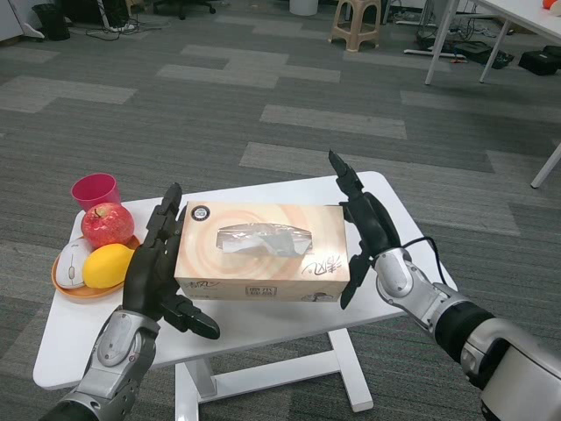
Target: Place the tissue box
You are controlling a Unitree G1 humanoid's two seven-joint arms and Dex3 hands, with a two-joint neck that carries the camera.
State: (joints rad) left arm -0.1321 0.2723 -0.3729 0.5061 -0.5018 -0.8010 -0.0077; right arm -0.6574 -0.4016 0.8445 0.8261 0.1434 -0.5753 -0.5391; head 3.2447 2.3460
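Note:
The tissue box, beige with a clear plastic slot on top, is held lengthwise at the middle of the small white table. My left hand lies flat against its left end, fingers stretched along the side and thumb low near the front corner. My right hand presses flat against the right end, fingers pointing away from me. The box is clamped between the two palms. I cannot tell whether its underside rests on the tabletop.
At the table's left end an orange plate holds a red apple, a lemon and a white computer mouse. A pink cup stands behind it. Grey carpet surrounds the table; other furniture legs stand far back.

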